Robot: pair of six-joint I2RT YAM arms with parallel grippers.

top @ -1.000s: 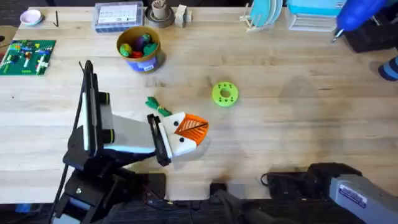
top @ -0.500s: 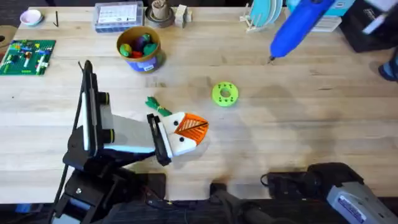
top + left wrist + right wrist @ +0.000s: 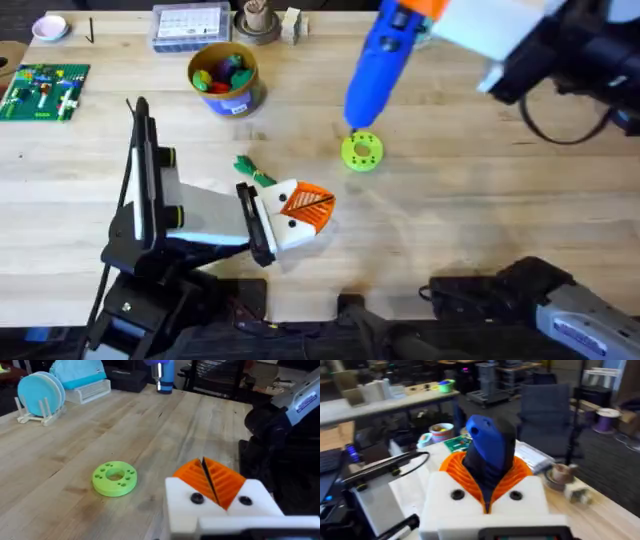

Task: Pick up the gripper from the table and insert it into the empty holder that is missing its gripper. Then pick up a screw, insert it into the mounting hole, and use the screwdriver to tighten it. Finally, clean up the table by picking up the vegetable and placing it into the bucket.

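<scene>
Since earlier, right end effector (image 3: 487,491) clamping screwdriver (image 3: 380,62) swung over green disc (image 3: 361,151); left end effector (image 3: 212,482) closed, empty. We judge tightening pending; vegetable (image 3: 254,171) unbucketed.

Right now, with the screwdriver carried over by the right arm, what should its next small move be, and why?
Probably carrying the tip further left, past the green disc, to the left gripper's mounting screw. The right tool is clamped on the screwdriver, whose tip in the overhead view sits at the disc's far edge.
</scene>
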